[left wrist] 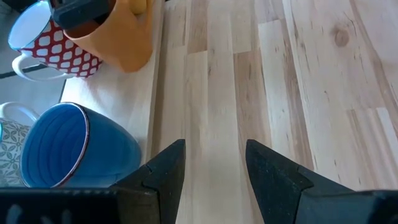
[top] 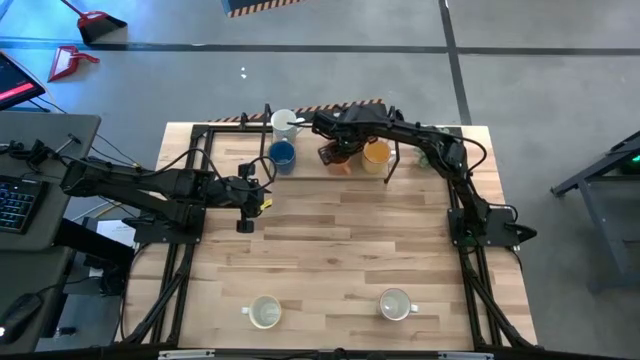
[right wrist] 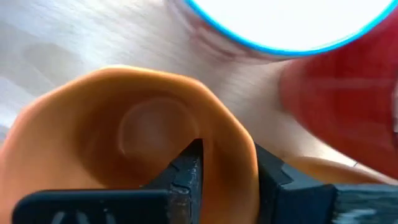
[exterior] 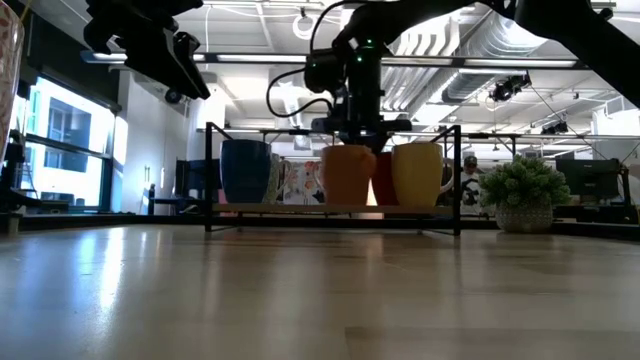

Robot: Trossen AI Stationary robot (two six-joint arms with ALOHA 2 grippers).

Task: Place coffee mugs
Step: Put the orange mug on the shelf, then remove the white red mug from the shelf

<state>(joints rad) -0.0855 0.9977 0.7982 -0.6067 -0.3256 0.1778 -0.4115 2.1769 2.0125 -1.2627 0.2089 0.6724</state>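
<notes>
A darker orange mug (top: 335, 156) (exterior: 348, 176) stands on a low wooden shelf (exterior: 300, 208) at the table's far side. Around it are a blue mug (top: 282, 154) (left wrist: 56, 146), a yellow-orange mug (top: 376, 153) (exterior: 418, 174), a red dotted mug (left wrist: 53, 45) (right wrist: 342, 81) and a white mug (top: 285, 122). My right gripper (top: 335, 143) (right wrist: 227, 149) is letting go of the darker orange mug from above. My left gripper (top: 244, 212) (left wrist: 214, 149) hovers open over bare table, nearer than the blue mug. Two white mugs (top: 264, 312) (top: 396, 304) stand near the table's near edge. My right gripper is opening at the darker orange mug's rim (right wrist: 239, 134), one finger (right wrist: 186, 168) inside the mug and one (right wrist: 280, 180) outside, the wall no longer pinched between them. The fingers come from above, pointing down. The mug is upright, its base (exterior: 348, 203) at the shelf's level.
A black metal frame (exterior: 208, 170) stands around the shelf. A green potted plant (exterior: 522, 195) sits at the table's far right. A patterned white mug (left wrist: 9, 143) stands behind the blue one. Bare wood (top: 340, 250) lies across the table's middle.
</notes>
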